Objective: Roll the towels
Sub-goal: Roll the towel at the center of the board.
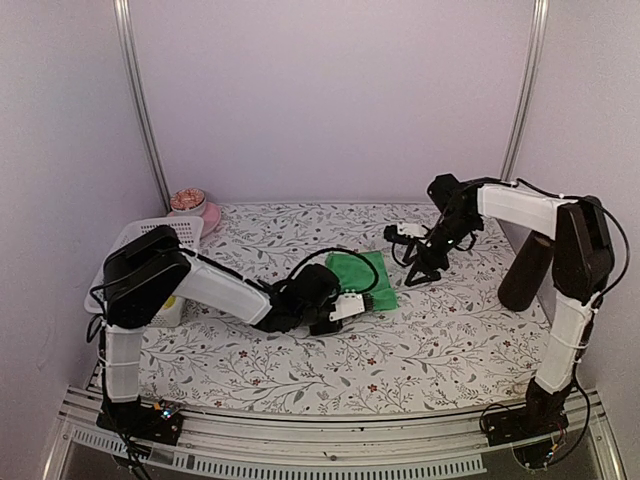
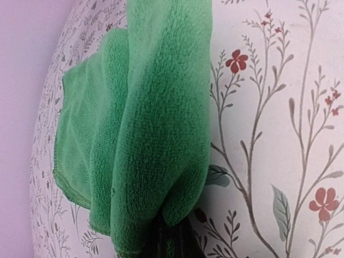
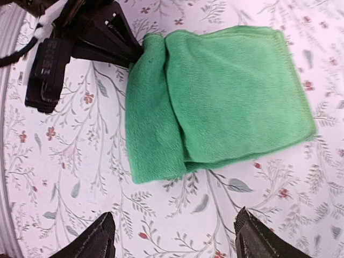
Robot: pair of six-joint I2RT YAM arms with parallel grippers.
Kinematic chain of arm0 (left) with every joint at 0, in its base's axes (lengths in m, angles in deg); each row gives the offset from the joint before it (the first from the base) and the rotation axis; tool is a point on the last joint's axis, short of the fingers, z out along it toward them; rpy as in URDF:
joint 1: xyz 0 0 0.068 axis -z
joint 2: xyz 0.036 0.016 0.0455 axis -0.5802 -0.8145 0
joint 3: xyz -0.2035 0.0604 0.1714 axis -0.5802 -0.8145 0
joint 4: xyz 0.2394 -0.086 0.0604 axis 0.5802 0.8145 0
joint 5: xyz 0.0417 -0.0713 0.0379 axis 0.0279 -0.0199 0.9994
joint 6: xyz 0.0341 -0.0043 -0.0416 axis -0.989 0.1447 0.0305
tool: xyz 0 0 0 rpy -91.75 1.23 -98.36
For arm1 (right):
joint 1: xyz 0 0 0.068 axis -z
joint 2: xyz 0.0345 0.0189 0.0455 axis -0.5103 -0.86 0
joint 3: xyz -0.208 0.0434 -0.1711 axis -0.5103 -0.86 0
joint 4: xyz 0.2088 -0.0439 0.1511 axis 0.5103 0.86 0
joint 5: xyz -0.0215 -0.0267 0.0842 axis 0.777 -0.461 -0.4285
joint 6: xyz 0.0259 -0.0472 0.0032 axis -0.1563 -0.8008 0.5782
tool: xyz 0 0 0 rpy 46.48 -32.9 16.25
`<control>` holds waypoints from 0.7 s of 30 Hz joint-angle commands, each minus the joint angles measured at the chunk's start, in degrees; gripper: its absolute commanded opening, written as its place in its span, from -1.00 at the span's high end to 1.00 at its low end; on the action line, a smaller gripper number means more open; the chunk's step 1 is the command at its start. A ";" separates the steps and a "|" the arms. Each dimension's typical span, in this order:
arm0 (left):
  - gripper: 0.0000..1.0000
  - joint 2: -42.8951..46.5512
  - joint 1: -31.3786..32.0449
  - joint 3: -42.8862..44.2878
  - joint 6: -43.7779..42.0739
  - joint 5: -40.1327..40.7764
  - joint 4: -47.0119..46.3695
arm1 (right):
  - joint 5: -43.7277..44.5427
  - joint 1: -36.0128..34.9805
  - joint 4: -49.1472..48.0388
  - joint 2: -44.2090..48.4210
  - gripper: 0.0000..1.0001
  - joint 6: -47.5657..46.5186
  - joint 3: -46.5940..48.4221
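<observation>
Near the middle of the flowered table (image 1: 430, 345), the left gripper (image 1: 372, 300) is clamped on the near edge of a green towel (image 1: 362, 275), which lies partly folded over itself on the tabletop. Just past its right side, the right gripper (image 3: 176, 215) hovers with fingers spread wide, holding nothing. Farther back, at the left, sit a white basket (image 1: 140, 235) and a pink bowl (image 1: 208, 215).

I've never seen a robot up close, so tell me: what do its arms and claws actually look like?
The left arm and right arm match: white tube-like links between bulky black joint housings, with thin black cables looping alongside. The left gripper and right gripper are black, each with two tapered fingers.
</observation>
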 commanded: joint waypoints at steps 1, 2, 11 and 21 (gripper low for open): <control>1.00 -0.60 -3.13 2.22 6.39 -9.36 16.36 | 0.71 0.11 -19.40 11.94 -0.56 -6.92 -13.67; 1.00 -0.75 -3.58 3.44 7.11 -11.09 18.19 | -0.02 0.10 -22.29 14.21 -0.57 -7.97 -17.07; 1.00 -2.80 -8.06 12.61 11.87 -26.66 31.27 | -1.96 -4.09 -42.81 27.46 -0.61 -21.32 -41.11; 1.00 -6.79 -10.64 20.85 13.68 -33.95 40.37 | 10.57 -12.41 -64.11 24.86 -0.58 -18.64 -50.08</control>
